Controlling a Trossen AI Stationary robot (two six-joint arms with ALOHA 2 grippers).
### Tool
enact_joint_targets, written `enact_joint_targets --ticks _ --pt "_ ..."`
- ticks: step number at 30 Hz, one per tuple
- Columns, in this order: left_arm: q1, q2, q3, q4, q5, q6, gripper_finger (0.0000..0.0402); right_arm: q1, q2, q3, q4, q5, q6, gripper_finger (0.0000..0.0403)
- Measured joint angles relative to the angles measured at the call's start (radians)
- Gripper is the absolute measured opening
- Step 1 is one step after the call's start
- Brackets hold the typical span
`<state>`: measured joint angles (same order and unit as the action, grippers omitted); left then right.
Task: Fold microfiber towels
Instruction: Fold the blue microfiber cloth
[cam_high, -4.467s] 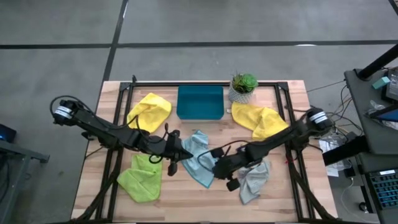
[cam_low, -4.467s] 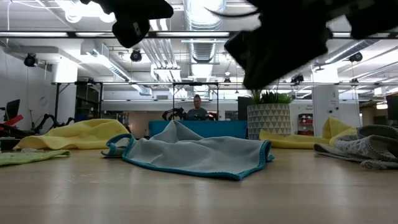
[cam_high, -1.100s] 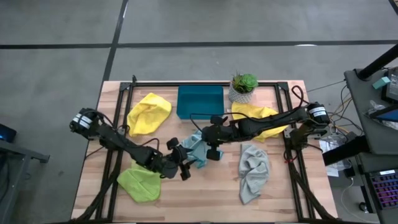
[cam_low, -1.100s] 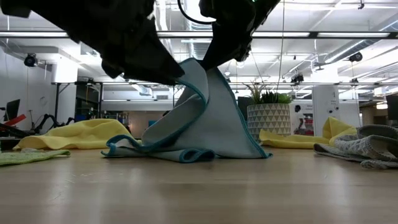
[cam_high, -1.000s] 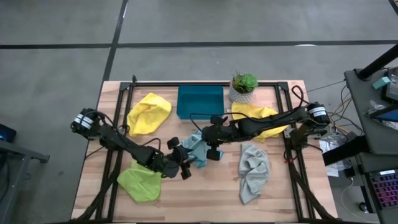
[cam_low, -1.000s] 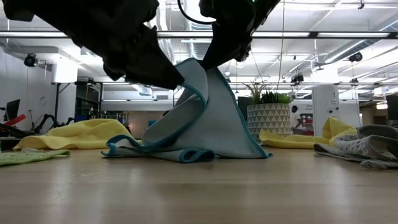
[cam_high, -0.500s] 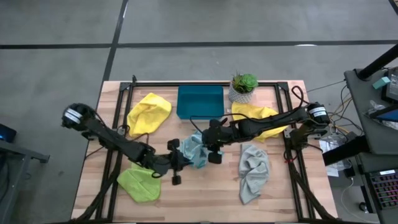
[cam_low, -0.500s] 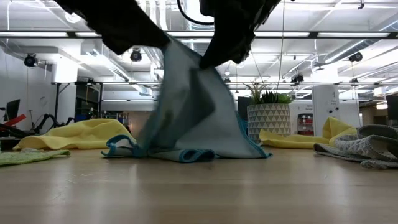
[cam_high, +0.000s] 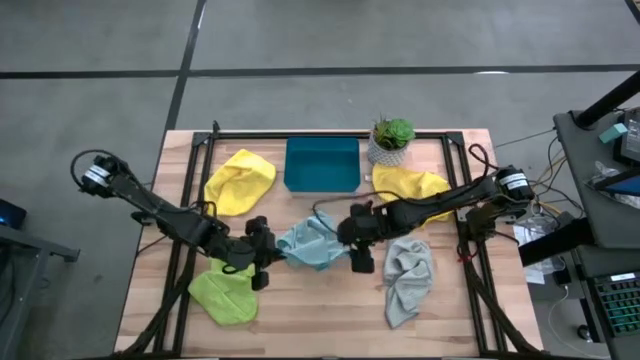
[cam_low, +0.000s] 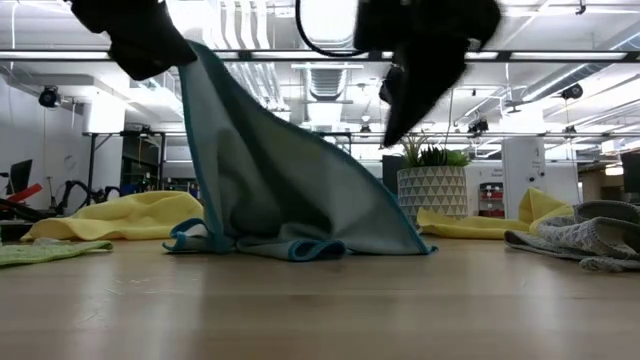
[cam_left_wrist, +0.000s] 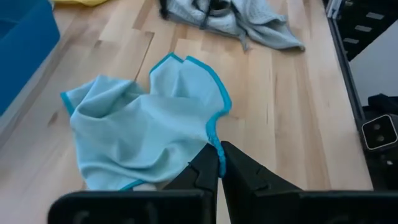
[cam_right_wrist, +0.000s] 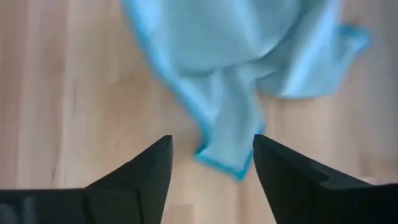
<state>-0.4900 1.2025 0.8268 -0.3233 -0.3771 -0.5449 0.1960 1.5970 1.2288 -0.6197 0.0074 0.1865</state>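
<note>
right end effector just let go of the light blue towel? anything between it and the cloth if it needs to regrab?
Nothing visible. The right end effector hangs open directly over the light blue towel, only bare table around it. The left end effector is shut on the towel's opposite edge, clear of that path.

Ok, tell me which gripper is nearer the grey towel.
Right. The right gripper, jaws open, hangs just beside the grey towel; the left gripper pinches the light blue towel farther off.

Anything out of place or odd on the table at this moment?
Nothing damaged or spilled. The light blue towel hangs tent-like from one corner pinched in the left hand; the right hand stands open beside it. The other towels lie crumpled, unfolded.
</note>
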Motion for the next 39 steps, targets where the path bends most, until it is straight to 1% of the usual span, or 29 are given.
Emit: enact_joint_targets --ticks 2,4,10,11,14,17,19,22,27,30,34,39 --pt "0.0 -0.002 0.0 -0.002 0.0 0.0 0.0 0.022 0.0 -0.043 0.025 -0.012 0.0 0.0216" --pt "0.0 -0.005 0.0 -0.002 0.0 0.0 0.0 0.039 0.0 -0.102 0.097 -0.011 0.014 0.0215" --pt "0.0 -0.006 0.0 -0.001 0.0 0.0 0.0 0.054 0.007 -0.295 0.439 -0.005 0.101 0.0207" --pt "0.0 -0.006 0.0 -0.002 0.0 0.0 0.0 0.053 0.008 -0.322 0.481 0.007 0.111 0.0205" --pt "0.0 -0.006 0.0 -0.001 -0.001 0.001 0.0 0.053 0.008 -0.39 0.576 0.092 0.13 0.0198" --pt "0.0 -0.006 0.0 -0.001 -0.001 0.0 0.0 0.052 0.008 -0.436 0.657 0.132 0.155 0.0189" --pt "0.0 -0.006 0.0 -0.001 -0.001 0.001 0.0 0.052 0.013 -0.447 0.685 0.141 0.162 0.0184" --pt "0.001 -0.006 0.0 -0.001 -0.002 0.0 0.0 0.053 0.018 -0.447 0.682 0.153 0.162 0.0177" --pt "0.001 -0.005 0.0 0.0 -0.002 0.0 0.0 0.053 0.019 -0.447 0.682 0.154 0.162 0.0176" --pt "0.001 -0.005 0.0 0.0 -0.002 0.0 0.0 0.053 0.035 -0.447 0.684 0.179 0.162 0.0176" --pt "0.001 -0.005 0.0 0.0 -0.002 0.0 0.0 0.054 0.081 -0.447 0.713 0.182 0.155 0.0174" --pt "0.001 -0.005 0.0 0.001 -0.002 0.0 0.0 0.055 0.099 -0.447 0.729 0.191 0.143 0.0165"
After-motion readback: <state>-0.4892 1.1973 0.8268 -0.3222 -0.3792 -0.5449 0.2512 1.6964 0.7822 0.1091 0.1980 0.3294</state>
